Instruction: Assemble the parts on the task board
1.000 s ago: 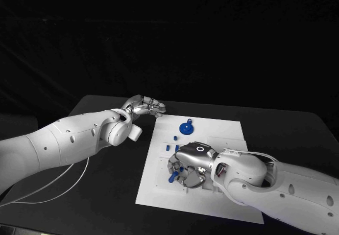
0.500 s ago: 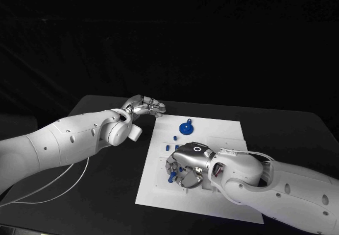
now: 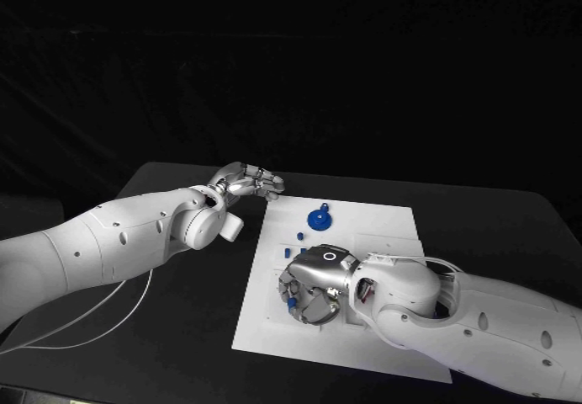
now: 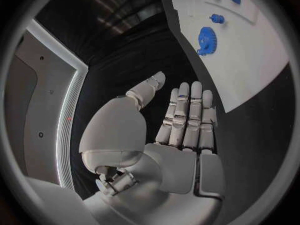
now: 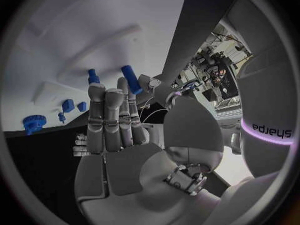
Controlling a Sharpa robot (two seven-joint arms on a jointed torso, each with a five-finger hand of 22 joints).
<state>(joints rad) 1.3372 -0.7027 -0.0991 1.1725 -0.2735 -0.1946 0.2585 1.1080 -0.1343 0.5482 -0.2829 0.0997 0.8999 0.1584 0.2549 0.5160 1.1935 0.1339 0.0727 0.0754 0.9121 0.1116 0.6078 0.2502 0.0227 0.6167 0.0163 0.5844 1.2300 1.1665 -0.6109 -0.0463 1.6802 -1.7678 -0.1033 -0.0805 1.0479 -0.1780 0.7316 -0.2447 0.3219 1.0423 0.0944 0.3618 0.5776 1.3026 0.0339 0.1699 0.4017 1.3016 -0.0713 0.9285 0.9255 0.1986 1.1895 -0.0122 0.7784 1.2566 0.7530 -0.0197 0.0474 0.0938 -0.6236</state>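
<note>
Reading "sharpa" on white arm, right robot hand beside

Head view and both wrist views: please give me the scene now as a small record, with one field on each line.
board: white flat task board in the middle of the black table
gear: blue toothed gear at the board's far part
small parts: small blue pieces between the gear and the right hand
left hand: silver left hand off the board by its far left corner, fingers straight, holding nothing
right hand: silver right hand palm-down over the board
peg: blue cylindrical peg at the right hand's fingertips; grip unclear
</note>
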